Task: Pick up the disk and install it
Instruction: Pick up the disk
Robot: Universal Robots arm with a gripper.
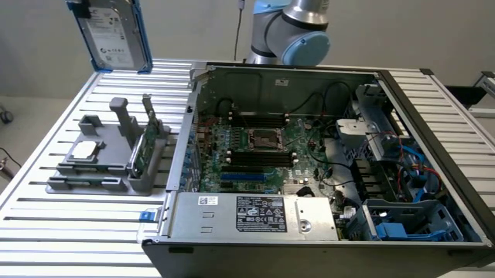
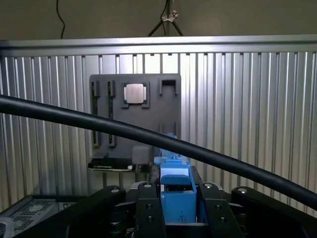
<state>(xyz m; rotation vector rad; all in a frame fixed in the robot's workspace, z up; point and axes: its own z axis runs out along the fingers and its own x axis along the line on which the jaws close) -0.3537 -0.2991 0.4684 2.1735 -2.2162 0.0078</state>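
Disk [image 1: 115, 35], white label's print unreadable, hangs upright above the slatted table [image 1: 77, 255], fingers [image 2: 148, 213] clamped on its blue carrier.

arm [image 1: 296, 29]: grey joint with blue cap at top middle of exterior view, link below it dropping straight down. gripper [image 2: 176, 193] in wrist view: two black fingers [image 2: 148, 213] parallel, pressed against both sides of blue end of disk [image 1: 116, 36]. jaws partly closed, gripping. disk hangs upright in grip, raised high.
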